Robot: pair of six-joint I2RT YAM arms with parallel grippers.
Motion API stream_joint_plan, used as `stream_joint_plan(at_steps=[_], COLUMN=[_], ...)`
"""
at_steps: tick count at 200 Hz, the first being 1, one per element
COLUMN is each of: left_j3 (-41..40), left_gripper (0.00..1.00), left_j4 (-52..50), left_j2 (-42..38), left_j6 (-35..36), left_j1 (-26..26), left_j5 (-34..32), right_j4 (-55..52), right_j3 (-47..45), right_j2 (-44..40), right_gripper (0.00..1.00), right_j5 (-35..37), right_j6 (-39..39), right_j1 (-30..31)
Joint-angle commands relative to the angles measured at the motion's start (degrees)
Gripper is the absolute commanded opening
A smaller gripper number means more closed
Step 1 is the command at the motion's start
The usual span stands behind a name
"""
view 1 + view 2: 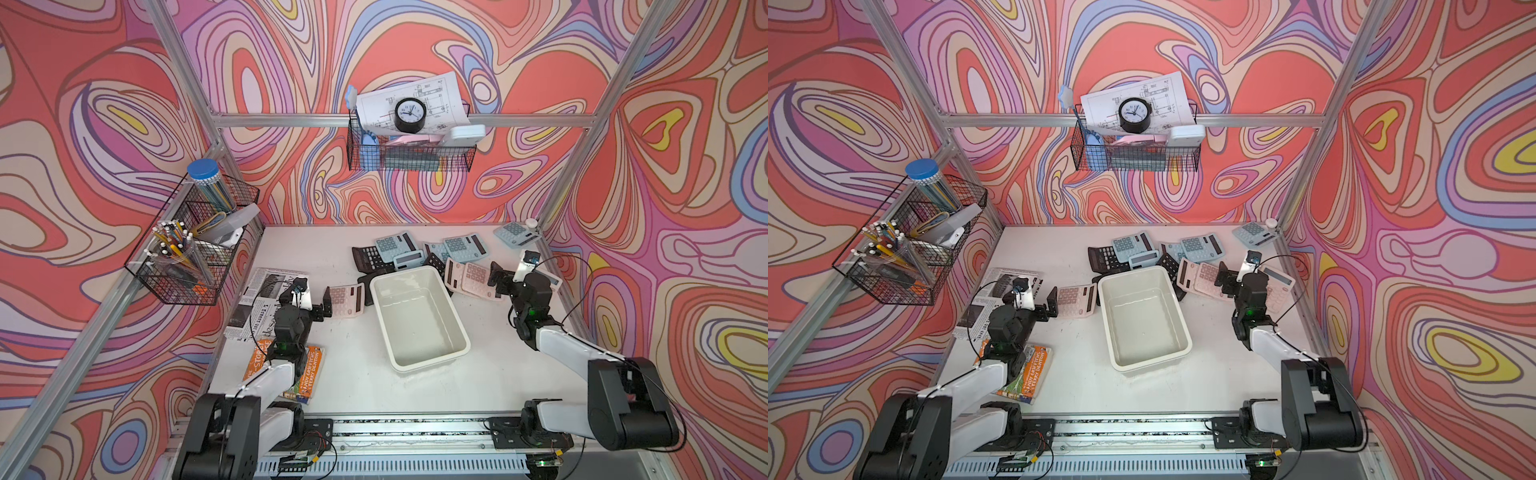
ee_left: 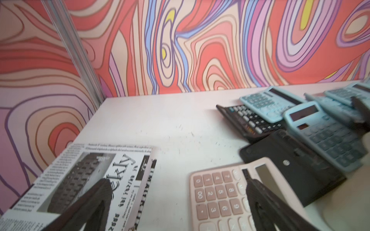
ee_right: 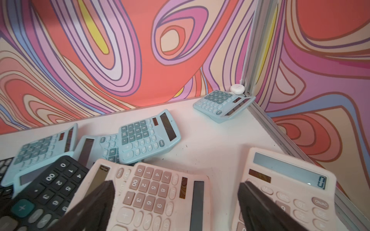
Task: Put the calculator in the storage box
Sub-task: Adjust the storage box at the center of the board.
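As calculator shows 0, TERRY DENTON book

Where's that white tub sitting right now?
In a top view the storage box sits empty in the middle of the table, with a pink calculator beside its left wall and the pile of calculators around its far end.

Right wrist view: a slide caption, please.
Open right gripper above a pink calculator, blue calculators beyond.
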Motion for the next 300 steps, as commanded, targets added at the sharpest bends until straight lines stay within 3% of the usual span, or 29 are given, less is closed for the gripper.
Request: stream_joint_plan(at_steps=[1, 62, 86, 103, 119, 143, 167, 185, 246, 300], left_j3=[3.62, 17.78, 21.71, 23.91, 23.12, 20.00, 18.21, 16.45, 14.12, 20.15], left_gripper=[0.99, 0.99, 0.99, 0.99, 0.99, 0.99, 0.99, 0.99, 0.99, 0.99], left_j4=[-10.18, -42.51, -53.05, -58.02, -56.48, -55.89, -48.09, -41.82, -41.82, -36.45], left_j2=[-5.49, -13.56, -15.39, -15.77, -15.60, -14.50, -8.54, -4.48, -3.93, 4.27], left_j6=[-1.98, -24.48, -31.07, -31.11, -31.90, -43.98, -49.77, -54.24, -57.24, -58.95], left_j1=[-1.59, -1.82, -1.88, -1.88, -1.88, -1.48, -0.31, -2.47, -19.76, -25.43], left_j5=[-2.48, 1.84, 7.80, 14.08, 19.57, 17.26, 26.97, 30.98, 19.42, 20.62], right_j4=[-12.83, -37.55, -44.20, -46.21, -46.98, -47.53, -47.06, -46.50, -43.69, -42.09], right_j3=[1.77, 12.15, 14.57, 14.42, 13.99, 14.95, 14.78, 13.82, 8.90, 7.64], right_j2=[-4.60, -11.63, -12.70, -14.54, -16.03, -15.07, -13.69, -13.14, -13.23, -10.42], right_gripper=[0.98, 0.98, 0.98, 0.98, 0.98, 0.98, 0.93, 0.92, 0.90, 0.89], right_j5=[-5.82, -14.58, -16.77, -17.98, -19.04, -24.30, -30.71, -35.68, -45.93, -48.72], right_j6=[6.11, 14.94, 17.98, 19.53, 21.39, 20.90, 20.61, 20.80, 23.23, 24.73], right_j1=[0.31, 0.31, 0.35, 0.29, 0.28, 0.28, 0.25, 0.35, 0.74, 3.88])
